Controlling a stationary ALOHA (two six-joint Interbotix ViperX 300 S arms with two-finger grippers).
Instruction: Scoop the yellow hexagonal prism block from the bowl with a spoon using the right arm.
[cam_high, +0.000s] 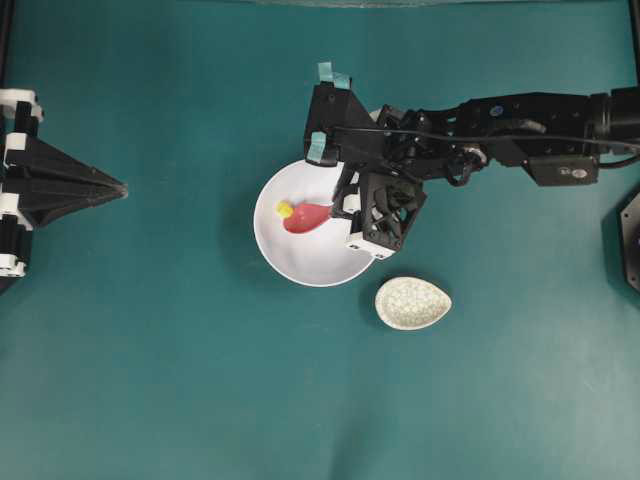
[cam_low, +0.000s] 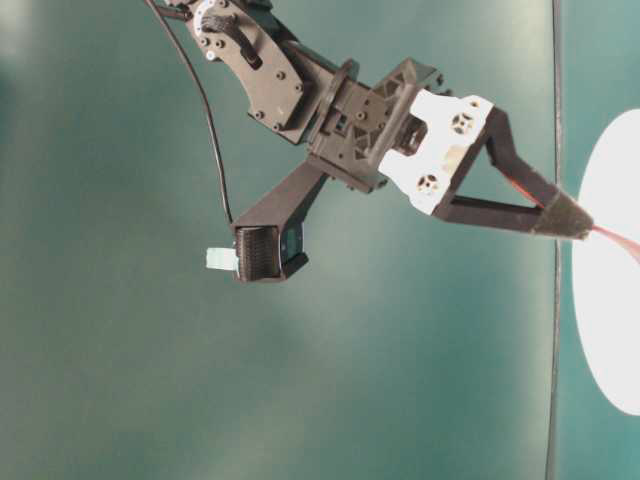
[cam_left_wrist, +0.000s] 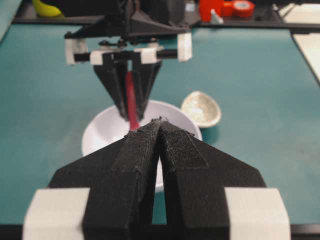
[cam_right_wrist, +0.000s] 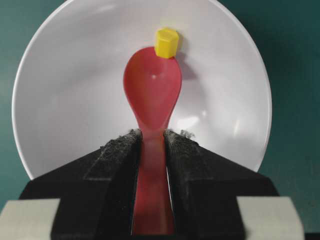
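Note:
The white bowl (cam_high: 300, 258) sits mid-table. My right gripper (cam_high: 340, 207) reaches over its right rim, shut on the handle of the pink-red spoon (cam_high: 308, 216). The spoon's scoop lies inside the bowl. The yellow hexagonal prism block (cam_high: 285, 209) sits against the scoop's far tip. In the right wrist view the spoon (cam_right_wrist: 152, 87) runs out from between the fingers of the gripper (cam_right_wrist: 152, 135), and the block (cam_right_wrist: 166, 42) overlaps the scoop's front edge inside the bowl (cam_right_wrist: 75, 100). My left gripper (cam_high: 120, 188) rests at the far left, shut and empty, pointing at the bowl (cam_left_wrist: 102, 137).
A small speckled cream teardrop dish (cam_high: 413, 303) lies just below and right of the bowl. The right arm's body and cable (cam_high: 520, 130) stretch from the right edge. Red and yellow items (cam_left_wrist: 225, 8) stand beyond the table's far edge in the left wrist view.

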